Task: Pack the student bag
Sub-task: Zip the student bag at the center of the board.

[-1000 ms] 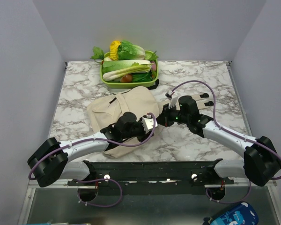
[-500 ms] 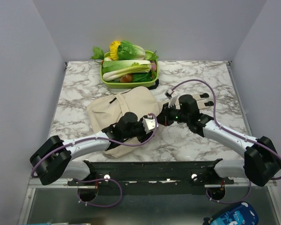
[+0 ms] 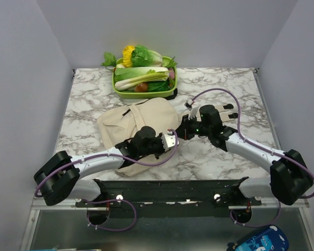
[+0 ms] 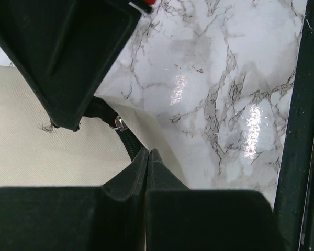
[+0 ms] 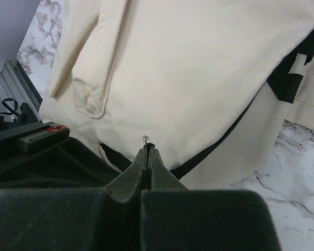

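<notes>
The student bag (image 3: 131,123) lies flat on the marble, a cream canvas pack with a black zipper strip (image 4: 126,140) along its near right edge. My left gripper (image 3: 172,137) is at that edge. In the left wrist view it (image 4: 148,151) is shut, with the zipper strip running in between the tips and a small metal ring (image 4: 119,124) just beyond. My right gripper (image 3: 181,132) meets it from the right. In the right wrist view it (image 5: 147,148) is shut on a thin black sliver with a frayed thread, against the bag's cloth (image 5: 188,78).
A green tray (image 3: 170,94) of vegetables stands behind the bag. Beige straps with black buckles (image 3: 231,111) trail right of the bag, under the right arm. A black rail (image 3: 167,188) runs along the table's near edge. A blue case (image 3: 259,241) lies below the table, bottom right.
The left gripper has edged slightly right, closer to the right gripper, and its jaws have closed. The right arm and the bag have barely moved.
</notes>
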{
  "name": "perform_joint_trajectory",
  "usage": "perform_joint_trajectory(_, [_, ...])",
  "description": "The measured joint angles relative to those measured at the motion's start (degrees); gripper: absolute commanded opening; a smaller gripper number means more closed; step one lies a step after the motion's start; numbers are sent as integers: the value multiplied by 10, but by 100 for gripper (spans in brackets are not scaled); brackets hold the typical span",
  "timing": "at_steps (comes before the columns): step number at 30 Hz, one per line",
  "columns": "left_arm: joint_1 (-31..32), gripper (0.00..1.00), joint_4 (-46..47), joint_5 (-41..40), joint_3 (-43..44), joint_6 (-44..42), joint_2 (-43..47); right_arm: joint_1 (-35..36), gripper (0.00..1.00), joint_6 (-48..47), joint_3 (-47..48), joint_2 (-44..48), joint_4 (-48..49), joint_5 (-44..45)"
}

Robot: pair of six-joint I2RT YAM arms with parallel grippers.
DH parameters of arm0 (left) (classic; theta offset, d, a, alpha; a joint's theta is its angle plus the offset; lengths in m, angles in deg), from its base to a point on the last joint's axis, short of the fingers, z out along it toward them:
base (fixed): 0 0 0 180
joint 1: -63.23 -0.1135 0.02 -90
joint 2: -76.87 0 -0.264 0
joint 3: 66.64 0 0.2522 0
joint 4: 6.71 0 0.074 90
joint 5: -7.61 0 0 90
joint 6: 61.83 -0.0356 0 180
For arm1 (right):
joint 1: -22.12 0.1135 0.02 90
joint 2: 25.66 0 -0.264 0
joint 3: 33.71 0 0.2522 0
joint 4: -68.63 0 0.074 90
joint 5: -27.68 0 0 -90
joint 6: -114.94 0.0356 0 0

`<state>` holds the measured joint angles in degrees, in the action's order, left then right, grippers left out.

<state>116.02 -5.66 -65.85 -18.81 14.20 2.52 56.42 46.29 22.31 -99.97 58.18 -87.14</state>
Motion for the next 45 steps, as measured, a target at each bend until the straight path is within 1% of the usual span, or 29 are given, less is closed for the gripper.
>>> perform_joint_trajectory(3, [3, 0, -10, 0, 2, -6, 2, -15, 1, -4, 4, -20, 0, 2])
perform_joint_trajectory(8, [4, 0, -15, 0, 2, -12, 8, -35, 1, -8, 21, -53, -1, 0])
perform_joint_trajectory(13, [4, 0, -30, 4, 11, -18, 13, -47, 1, -15, 37, -64, -12, -12])
perform_joint_trajectory(18, [2, 0, -63, 28, 30, -47, 13, -64, 1, -23, 55, -78, -32, -38])
perform_joint_trajectory(23, [2, 0, -97, 35, 51, -82, 13, -84, 1, -29, 78, -108, -47, -76])
perform_joint_trajectory(29, [2, 0, -115, 35, 64, -102, 13, -86, 1, -34, 124, -142, -66, -106])
perform_joint_trajectory(34, [2, 0, -134, 35, 77, -113, 13, -86, 1, -39, 159, -165, -73, -111])
perform_joint_trajectory(36, [3, 0, -148, 55, 79, -113, 13, -92, 1, -45, 172, -173, -52, -103])
perform_joint_trajectory(39, [16, 0, -178, 100, 79, -113, 12, -112, 1, -43, 180, -173, 5, -102])
perform_joint_trajectory(42, [21, 0, -188, 121, 79, -114, 12, -122, 1, -40, 179, -166, 44, -99])
perform_joint_trajectory(43, [21, 0, -191, 131, 80, -114, 12, -122, 4, -39, 176, -161, 54, -93])
perform_joint_trajectory(44, [22, 0, -194, 137, 80, -114, 12, -122, 12, -39, 170, -156, 61, -88])
perform_joint_trajectory(45, [22, 3, -197, 141, 81, -115, 12, -121, 31, -39, 163, -151, 64, -82])
